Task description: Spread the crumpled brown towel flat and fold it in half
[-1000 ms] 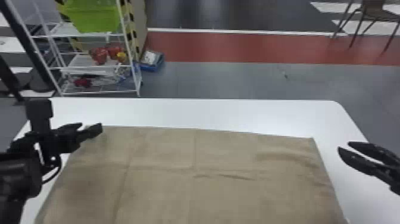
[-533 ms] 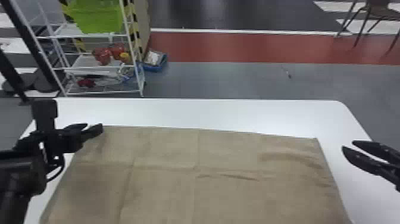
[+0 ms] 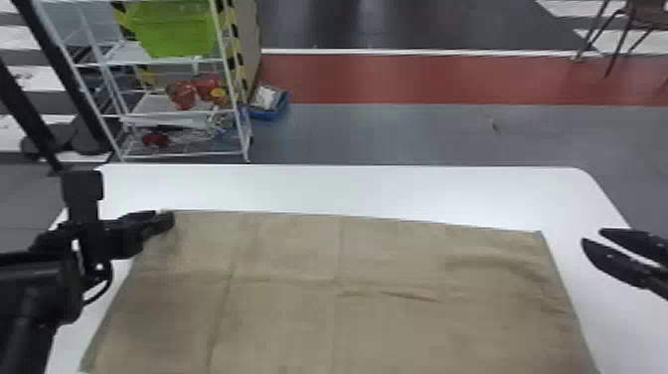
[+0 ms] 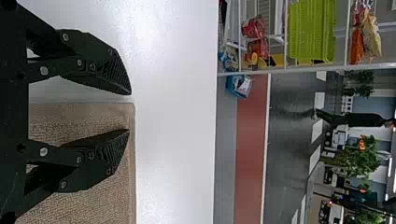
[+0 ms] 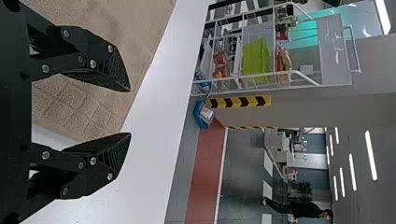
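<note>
Smooth white tabletop [image 3: 348,189] bears a nubbly, creased brown towel [image 3: 298,323], left pincer [image 3: 163,218] and right pincer [image 3: 592,236] released.

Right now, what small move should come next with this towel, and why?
Probably close the left gripper on the far-left corner of the brown towel: its jaws stand open with that corner seemingly between them, and the towel lies mostly flat, just lightly creased.

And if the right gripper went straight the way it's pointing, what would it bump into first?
Hard to say whether it would bump into anything on the table, even the brown towel near its far right corner: the right gripper points that way across the white table. Its height is unclear, so it might pass over.
</note>
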You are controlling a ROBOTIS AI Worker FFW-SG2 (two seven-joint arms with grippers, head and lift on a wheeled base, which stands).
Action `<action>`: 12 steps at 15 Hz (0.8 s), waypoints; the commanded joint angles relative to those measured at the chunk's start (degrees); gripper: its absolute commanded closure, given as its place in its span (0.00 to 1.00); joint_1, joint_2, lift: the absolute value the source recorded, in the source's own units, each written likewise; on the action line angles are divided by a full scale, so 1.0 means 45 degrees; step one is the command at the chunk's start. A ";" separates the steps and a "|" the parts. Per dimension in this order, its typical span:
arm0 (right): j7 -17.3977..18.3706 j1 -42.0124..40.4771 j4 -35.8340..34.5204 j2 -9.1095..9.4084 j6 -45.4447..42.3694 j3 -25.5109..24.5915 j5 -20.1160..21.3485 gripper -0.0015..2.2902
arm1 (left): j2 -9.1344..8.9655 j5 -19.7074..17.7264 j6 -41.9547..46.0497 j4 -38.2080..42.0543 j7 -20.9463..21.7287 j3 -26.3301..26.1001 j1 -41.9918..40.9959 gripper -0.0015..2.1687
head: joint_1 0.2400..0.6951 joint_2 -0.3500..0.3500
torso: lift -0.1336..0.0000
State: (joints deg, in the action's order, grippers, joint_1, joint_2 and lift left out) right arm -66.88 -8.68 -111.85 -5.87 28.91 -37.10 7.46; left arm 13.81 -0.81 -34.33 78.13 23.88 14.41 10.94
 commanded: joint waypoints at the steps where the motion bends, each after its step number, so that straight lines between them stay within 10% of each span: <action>1: 0.0000 -0.0024 -0.0086 0.0016 0.0091 -0.0036 -0.0017 0.29 | 0.0056 -0.0015 -0.0215 0.0020 0.0006 -0.0018 -0.0048 0.49 | 1.00 0.51 | 0.09; 12: 0.0703 0.2125 0.2746 -0.0316 -0.1589 0.0491 0.1897 0.29 | -0.0139 -0.0249 -0.1074 0.2363 0.0006 0.0432 -0.1571 0.50 | 1.00 0.50 | 0.09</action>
State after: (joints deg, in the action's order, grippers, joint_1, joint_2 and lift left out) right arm -64.07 -3.39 -104.92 -6.57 24.00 -35.59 12.89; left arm 13.31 -1.92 -39.06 88.03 23.91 16.28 4.47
